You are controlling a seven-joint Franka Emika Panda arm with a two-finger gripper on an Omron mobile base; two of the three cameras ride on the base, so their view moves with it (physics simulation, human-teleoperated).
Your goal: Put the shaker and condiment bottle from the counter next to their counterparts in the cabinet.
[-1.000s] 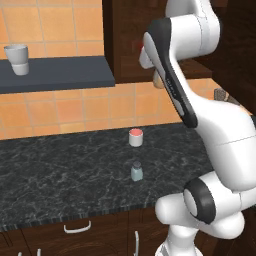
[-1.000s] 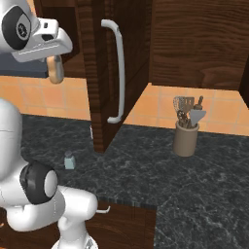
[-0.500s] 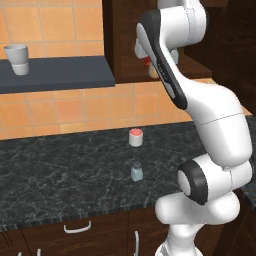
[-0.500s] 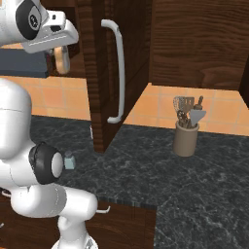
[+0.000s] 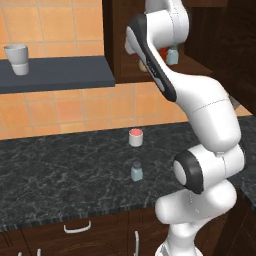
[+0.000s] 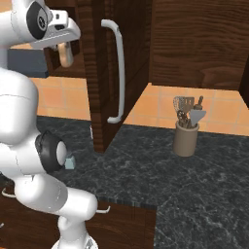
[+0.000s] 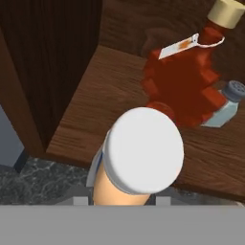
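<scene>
One condiment bottle [image 7: 139, 158], tool-held, has risen to the cabinet [image 7: 119, 91] shelf.

The tan-orange condiment bottle [image 7: 139, 158], cream cap toward the camera, hangs at the cabinet [image 7: 119, 91] shelf's near edge, before the red leaf-shaped bottle [image 7: 184, 91] and its shaker [image 7: 225, 105]. A pale blue-grey shaker [image 5: 136, 171] stands upright on the black counter [image 5: 60, 170].

Counter [image 5: 60, 165]: shaker [image 5: 136, 171], red-lid jar [image 5: 135, 137], utensil pot [image 6: 186, 137]; cabinet shelf [image 7: 115, 91]: syrup btl [image 7: 184, 88]

cabinet [image 7: 119, 95] matt grained wood; counter [image 5: 60, 165] polished marbled stone
</scene>
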